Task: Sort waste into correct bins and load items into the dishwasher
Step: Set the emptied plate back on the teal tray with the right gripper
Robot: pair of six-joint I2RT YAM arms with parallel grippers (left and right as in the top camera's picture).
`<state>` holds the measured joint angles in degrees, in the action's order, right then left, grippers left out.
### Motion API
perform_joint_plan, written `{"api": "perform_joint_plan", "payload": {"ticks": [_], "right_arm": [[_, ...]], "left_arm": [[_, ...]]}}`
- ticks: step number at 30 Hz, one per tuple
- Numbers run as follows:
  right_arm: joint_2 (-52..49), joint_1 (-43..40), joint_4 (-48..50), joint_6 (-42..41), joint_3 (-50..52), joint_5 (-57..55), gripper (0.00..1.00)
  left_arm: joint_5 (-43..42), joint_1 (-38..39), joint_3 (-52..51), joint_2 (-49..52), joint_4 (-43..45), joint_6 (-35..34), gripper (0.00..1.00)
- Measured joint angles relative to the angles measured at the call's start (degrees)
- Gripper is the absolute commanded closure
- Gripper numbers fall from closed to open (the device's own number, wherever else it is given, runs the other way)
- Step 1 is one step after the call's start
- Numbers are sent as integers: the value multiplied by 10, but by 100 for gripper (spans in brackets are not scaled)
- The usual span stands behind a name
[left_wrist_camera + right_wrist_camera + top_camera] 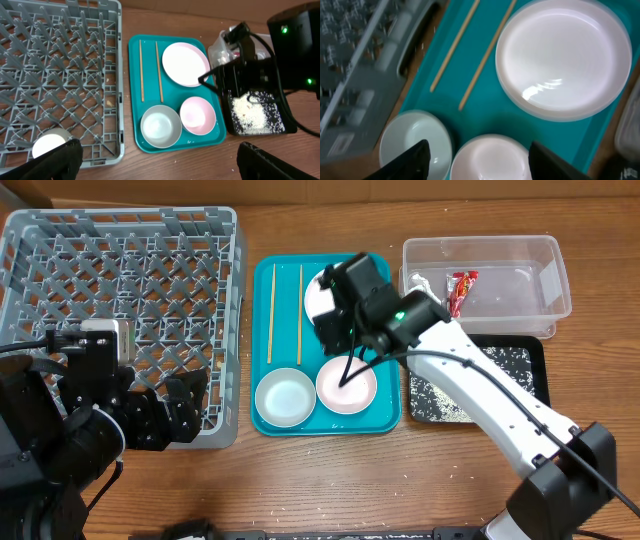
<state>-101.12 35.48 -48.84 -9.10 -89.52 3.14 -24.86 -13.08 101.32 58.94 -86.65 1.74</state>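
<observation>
The teal tray (262, 300) holds two wooden chopsticks (141, 70), a large white plate (186, 63), a steel bowl (284, 397) and a small pinkish bowl (347, 385). My right gripper (335, 340) hovers open over the tray. In the right wrist view its fingers (477, 165) straddle the pinkish bowl (492, 157) from above, with the steel bowl (415, 145) to the left. My left gripper (175, 415) is open and empty at the grey dish rack's (120, 270) front right corner. A white cup (50, 142) sits in the rack.
The clear tub (540, 275) at the back right holds the red wrapper (462, 288) and the white tissue (420, 283). The black tray (535, 365) in front of it holds rice grains (250, 107). A few crumbs lie on the wooden table.
</observation>
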Motion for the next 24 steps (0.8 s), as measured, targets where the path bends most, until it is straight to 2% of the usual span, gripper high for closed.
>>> {"api": "perform_joint_plan", "payload": {"ticks": [9, 16, 19, 21, 24], "right_arm": [[-158, -24, 154, 41, 0, 16, 39], [-223, -23, 157, 45, 0, 22, 58], [-232, -21, 144, 43, 0, 24, 74], [-232, -17, 141, 45, 0, 26, 88], [-232, -14, 141, 50, 0, 26, 91]], "left_arm": [[0, 0, 0, 0, 0, 0, 0], [0, 0, 0, 0, 0, 0, 0], [0, 0, 0, 0, 0, 0, 0], [0, 0, 0, 0, 0, 0, 0], [0, 0, 0, 0, 0, 0, 0]]}}
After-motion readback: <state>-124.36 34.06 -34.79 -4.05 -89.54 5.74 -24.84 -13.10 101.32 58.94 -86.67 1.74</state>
